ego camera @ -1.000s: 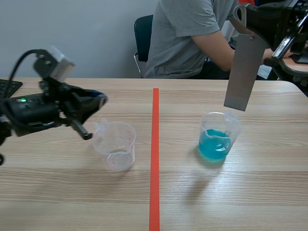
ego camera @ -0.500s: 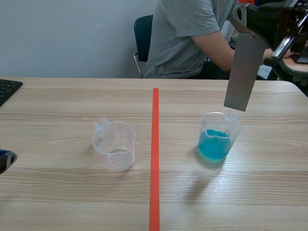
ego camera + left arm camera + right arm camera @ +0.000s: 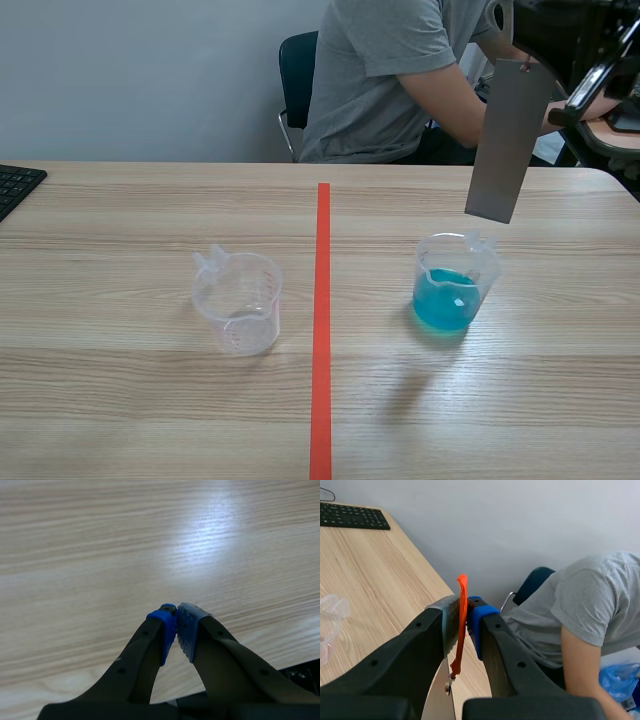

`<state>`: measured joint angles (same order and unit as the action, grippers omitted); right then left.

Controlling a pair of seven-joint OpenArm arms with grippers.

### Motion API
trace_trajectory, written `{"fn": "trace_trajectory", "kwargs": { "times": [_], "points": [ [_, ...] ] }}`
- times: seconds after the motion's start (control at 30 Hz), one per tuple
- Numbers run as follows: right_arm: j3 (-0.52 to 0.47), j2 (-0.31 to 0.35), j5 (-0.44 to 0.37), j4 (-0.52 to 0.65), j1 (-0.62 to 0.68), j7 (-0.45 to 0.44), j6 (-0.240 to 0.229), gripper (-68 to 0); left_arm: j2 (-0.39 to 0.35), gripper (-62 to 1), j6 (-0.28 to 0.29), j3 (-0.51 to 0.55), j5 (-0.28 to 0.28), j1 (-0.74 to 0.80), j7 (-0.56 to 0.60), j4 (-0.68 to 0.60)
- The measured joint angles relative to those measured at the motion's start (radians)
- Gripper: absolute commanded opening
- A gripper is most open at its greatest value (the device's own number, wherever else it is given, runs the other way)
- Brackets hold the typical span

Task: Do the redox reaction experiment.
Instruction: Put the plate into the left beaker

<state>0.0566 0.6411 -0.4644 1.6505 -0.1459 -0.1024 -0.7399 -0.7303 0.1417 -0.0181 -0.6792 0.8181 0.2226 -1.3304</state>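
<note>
The right gripper (image 3: 465,615) is clamped on an orange-red band fastened to the top end of a grey metal plate (image 3: 505,140), hung tilted below it; gripped only there, the plate could swing or slip, and the beaker of blue liquid (image 3: 455,285) could be struck and tipped. That beaker is set below the gripper, just under the plate's lower edge, untouched; the left gripper (image 3: 176,625) is closed on nothing

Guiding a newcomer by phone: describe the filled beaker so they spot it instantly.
Find the orange-red tape line down the table. On the robot's right of it, under the grey strip, stands a clear beaker. Unlike the empty beaker opposite, it holds blue liquid.
</note>
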Motion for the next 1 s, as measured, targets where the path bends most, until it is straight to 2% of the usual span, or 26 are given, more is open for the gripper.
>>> {"fn": "trace_trajectory", "kwargs": {
  "times": [0.2, 0.43, 0.8, 1.0],
  "points": [
    [0.043, -0.027, 0.0, 0.0, -0.048, 0.0, 0.0, -66.0, 0.058, -56.5, 0.0, 0.0, 0.0, 0.007, 0.0, 0.0],
    [0.141, -0.08, 0.0, 0.0, -0.123, 0.021, 0.0, -66.0, 0.077, -56.5, 0.0, 0.0, -0.002, 0.004, -0.002, 0.0],
    [0.312, -0.252, 0.008, 0.0, -0.225, 0.103, 0.0, -66.0, 0.079, -56.5, 0.0, 0.0, -0.002, 0.002, -0.009, 0.002],
    [0.401, -0.348, 0.066, 0.0, -0.244, 0.129, 0.0, -66.0, 0.079, -56.5, 0.0, 0.0, -0.002, 0.002, -0.01, 0.002]
  ]
}}
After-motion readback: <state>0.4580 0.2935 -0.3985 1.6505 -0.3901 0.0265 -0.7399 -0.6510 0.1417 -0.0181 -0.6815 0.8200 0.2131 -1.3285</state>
